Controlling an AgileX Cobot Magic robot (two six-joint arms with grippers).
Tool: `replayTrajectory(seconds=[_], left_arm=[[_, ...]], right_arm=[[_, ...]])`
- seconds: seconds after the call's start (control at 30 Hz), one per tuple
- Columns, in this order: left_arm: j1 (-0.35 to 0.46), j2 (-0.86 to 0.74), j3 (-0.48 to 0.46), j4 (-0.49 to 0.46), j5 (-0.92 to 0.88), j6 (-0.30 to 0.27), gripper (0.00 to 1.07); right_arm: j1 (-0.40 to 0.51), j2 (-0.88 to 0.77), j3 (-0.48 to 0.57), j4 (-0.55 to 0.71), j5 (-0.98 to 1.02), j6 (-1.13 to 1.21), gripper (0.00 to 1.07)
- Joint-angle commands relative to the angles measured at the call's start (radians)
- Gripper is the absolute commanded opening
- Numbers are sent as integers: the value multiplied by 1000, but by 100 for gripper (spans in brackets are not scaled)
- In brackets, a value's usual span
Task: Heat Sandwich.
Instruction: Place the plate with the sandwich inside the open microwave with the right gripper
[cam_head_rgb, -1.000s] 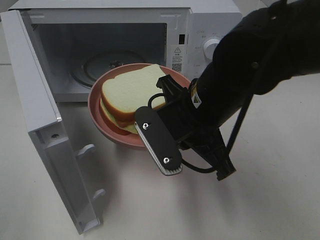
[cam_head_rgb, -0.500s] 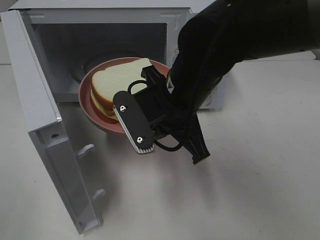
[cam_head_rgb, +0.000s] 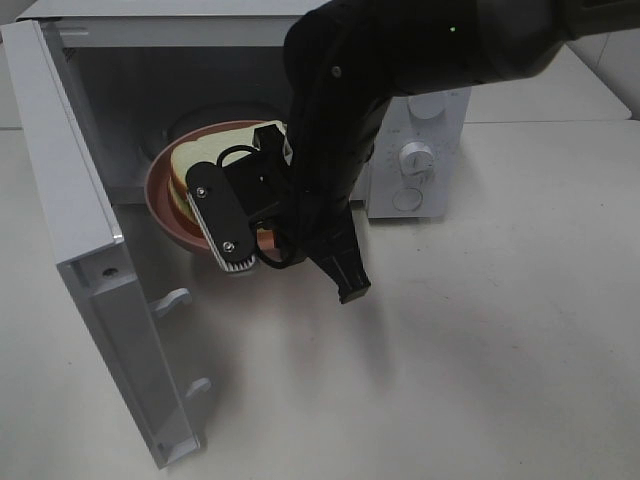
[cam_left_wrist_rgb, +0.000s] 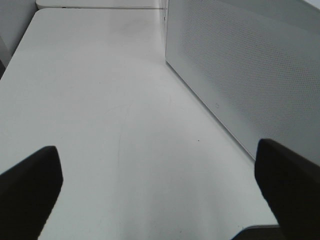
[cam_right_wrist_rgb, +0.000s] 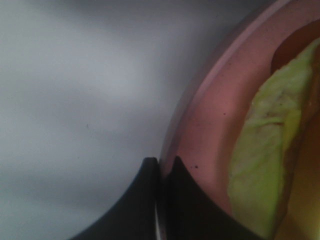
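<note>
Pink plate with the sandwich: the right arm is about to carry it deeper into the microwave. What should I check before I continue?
1. Grip: right tool shut on the round pink plate at its rim: ok.
2. Load: white-bread sandwich with yellow filling lies on the plate: ok.
3. Path: white microwave door swung wide, clear of the plate: ok.
4. Plate fully inside the cavity: not ok, its near rim is outside the opening.
5. Clearance over the glass turntable: cannot tell.
6. Left tool open, empty, over the white table: ok.
</note>
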Motion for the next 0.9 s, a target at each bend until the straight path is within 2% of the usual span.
replayTrajectory(seconds=[0.03,0.67,0.9], left_arm=[[1,-16,3,-3,-13,1,100],[1,-16,3,-3,-13,1,100],[1,-16,3,-3,-13,1,100]], right_arm=[[-5,36,-73,18,10,8,0],[-40,207,-369,14,107,104,0],[-40,288,-512,9,125,161,0]])
